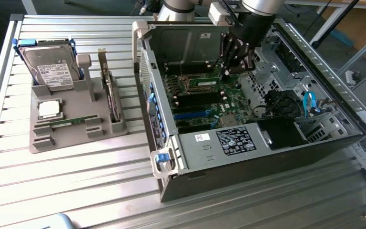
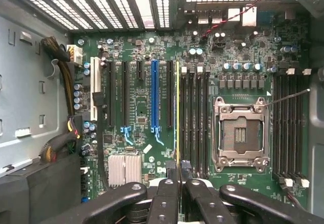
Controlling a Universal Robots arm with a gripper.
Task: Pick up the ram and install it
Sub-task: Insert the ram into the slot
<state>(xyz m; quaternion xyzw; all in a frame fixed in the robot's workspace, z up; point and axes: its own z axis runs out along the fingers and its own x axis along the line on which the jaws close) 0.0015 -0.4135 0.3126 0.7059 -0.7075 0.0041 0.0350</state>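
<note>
The black two-fingered gripper (image 2: 177, 169), nearly shut, pinches the thin green ram stick (image 2: 177, 107) edge-on over the long black memory slots (image 2: 195, 123) of the green motherboard (image 2: 136, 102) — best kept parallel to the slot, notch matched, pressure even.

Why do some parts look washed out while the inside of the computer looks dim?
Exterior view: light glares off the ribbed metal table, leaving the inside of the computer case shaded. Wrist view: backlight whitens the vent grilles; the gripper, shut on the ram, looks nearly black.

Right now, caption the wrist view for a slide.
Gripper holds the ram edge-on at the memory slots beside the CPU socket.
</note>
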